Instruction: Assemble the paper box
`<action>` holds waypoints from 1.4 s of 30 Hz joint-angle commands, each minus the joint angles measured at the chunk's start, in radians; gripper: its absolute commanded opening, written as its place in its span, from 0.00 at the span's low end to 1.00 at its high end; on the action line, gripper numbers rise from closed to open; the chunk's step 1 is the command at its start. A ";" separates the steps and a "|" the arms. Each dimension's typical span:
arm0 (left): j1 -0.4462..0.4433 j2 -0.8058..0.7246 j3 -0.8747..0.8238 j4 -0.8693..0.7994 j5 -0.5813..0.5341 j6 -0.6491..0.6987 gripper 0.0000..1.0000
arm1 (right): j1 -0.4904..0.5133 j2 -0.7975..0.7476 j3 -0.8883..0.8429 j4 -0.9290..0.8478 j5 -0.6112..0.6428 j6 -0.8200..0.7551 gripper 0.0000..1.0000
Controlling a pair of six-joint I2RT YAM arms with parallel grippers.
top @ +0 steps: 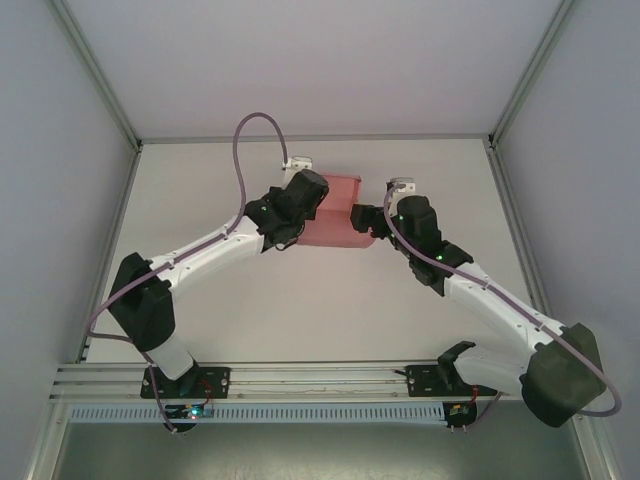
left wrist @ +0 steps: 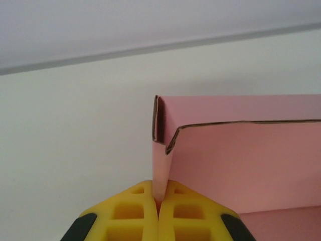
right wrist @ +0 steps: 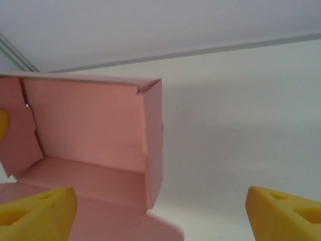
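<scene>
The paper box (top: pixel 340 210) is held up above the white counter (top: pixel 450 180), toward its far side and about midway across, between the two arms. It is pink and partly put up: a long back wall and short end walls stand upright around a flat floor, and the top is open. The left gripper (left wrist: pixel 159 207) is at the box's left end, pinched tight on a thin upright pink panel at the corner. Its yellow fingers (left wrist: pixel 130 216) press together with only the card between them. Just above the grip the card folds over, and a doubled edge shows at the corner where the end wall meets the back wall. The right gripper (right wrist: pixel 160 201) is at the box's right end with its jaws spread wide, one yellow finger (right wrist: pixel 35 213) low over the pink floor and the other (right wrist: pixel 286 213) well out over bare counter. The right end wall stands upright between them, and neither finger is seen touching it. In the overhead view both grippers point inward at the box from opposite ends.
</scene>
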 commanded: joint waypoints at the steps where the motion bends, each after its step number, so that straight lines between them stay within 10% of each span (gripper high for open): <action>1: -0.008 -0.051 -0.040 0.129 -0.013 -0.047 0.00 | 0.005 -0.055 -0.002 0.060 -0.024 -0.065 0.86; 26: -0.011 -0.096 -0.064 0.140 0.134 -0.125 0.00 | 0.149 0.208 0.215 -0.003 0.437 -0.177 0.00; 32: -0.008 -0.082 -0.016 0.041 0.136 -0.085 0.24 | 0.178 0.149 0.192 0.023 0.500 -0.208 0.00; 42: 0.014 -0.129 -0.057 0.007 0.165 -0.082 0.25 | 0.179 0.083 0.169 -0.006 0.467 -0.203 0.00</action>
